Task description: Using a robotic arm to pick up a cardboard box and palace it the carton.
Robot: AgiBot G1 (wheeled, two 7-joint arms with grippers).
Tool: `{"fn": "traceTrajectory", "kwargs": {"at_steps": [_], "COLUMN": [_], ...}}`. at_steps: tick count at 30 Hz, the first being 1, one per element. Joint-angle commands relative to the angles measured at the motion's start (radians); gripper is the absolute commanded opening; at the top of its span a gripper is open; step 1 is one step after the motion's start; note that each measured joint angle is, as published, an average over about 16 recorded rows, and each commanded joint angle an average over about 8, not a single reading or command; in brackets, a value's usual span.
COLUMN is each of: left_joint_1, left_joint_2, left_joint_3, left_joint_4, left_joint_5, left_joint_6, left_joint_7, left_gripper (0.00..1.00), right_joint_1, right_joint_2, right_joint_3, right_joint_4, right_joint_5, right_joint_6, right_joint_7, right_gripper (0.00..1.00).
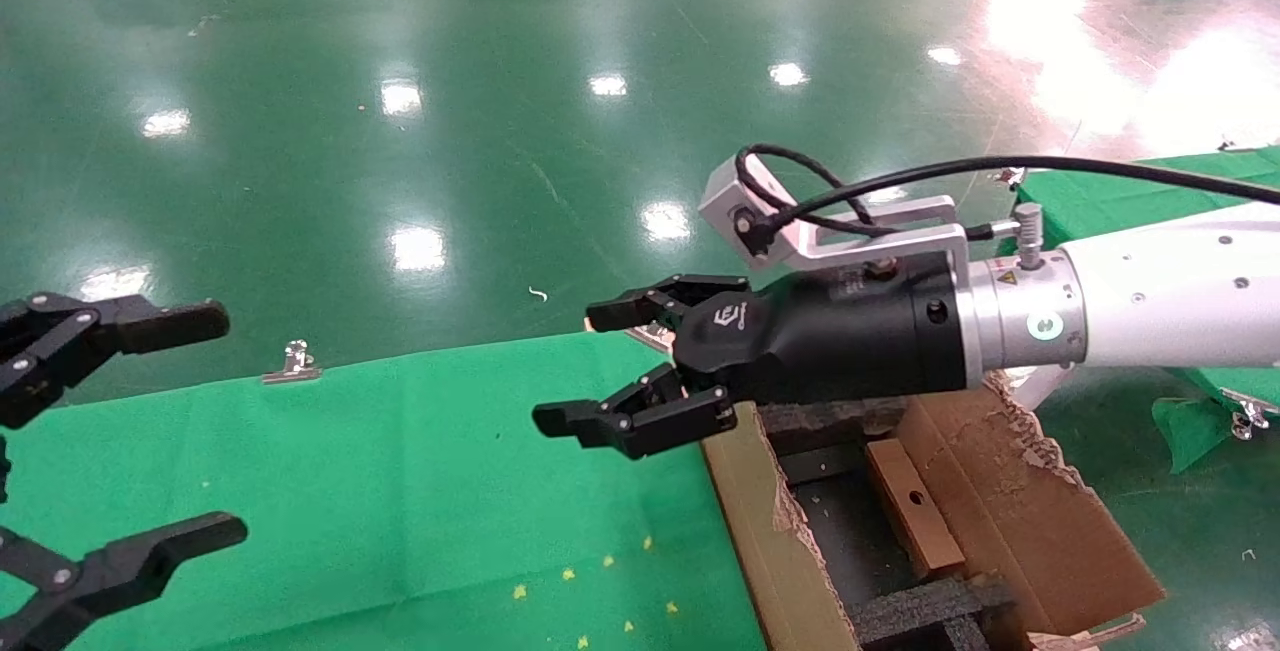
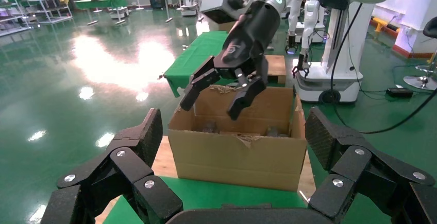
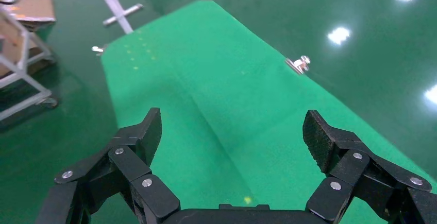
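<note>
The small cardboard box (image 1: 912,509), slim with a round hole, lies inside the carton (image 1: 1010,501) between black foam inserts (image 1: 920,611). The robotic arm (image 1: 1150,296), my right one, is white and reaches in from the right. Its gripper (image 1: 578,366) is open and empty, hovering over the table edge just left of the carton. In the left wrist view this gripper (image 2: 210,108) hangs above the carton's (image 2: 237,157) near rim. The right wrist view shows only green cloth between the open fingers (image 3: 147,131). My left gripper (image 1: 225,421) stays open and empty at the far left.
The green-clothed table (image 1: 400,491) is held by metal clips (image 1: 292,363) and bears small yellow specks (image 1: 570,576). A second green-covered table (image 1: 1150,191) stands behind the right arm. Glossy green floor surrounds everything. Another robot base (image 2: 330,74) stands beyond the carton.
</note>
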Motion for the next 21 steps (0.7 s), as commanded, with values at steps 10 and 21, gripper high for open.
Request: {"fn": "traceTrajectory", "kwargs": {"at_steps": [10,21], "left_joint_1": [0.000,0.000], "left_joint_2": [0.000,0.000], "left_joint_3": [0.000,0.000], "left_joint_4": [0.000,0.000], "left_joint_5": [0.000,0.000], "left_joint_6": [0.000,0.000], "left_joint_7": [0.000,0.000], "left_gripper": [1.00,1.00], "right_joint_1": [-0.154,-0.309], "right_joint_2": [-0.021,-0.042], "right_joint_3": [0.218,0.437], "right_joint_4": [-0.002,-0.004], "right_joint_5": [0.075,0.151], "right_joint_6": [-0.113,-0.226], "right_joint_7": [-0.179,-0.360], "right_gripper": [1.00,1.00]}}
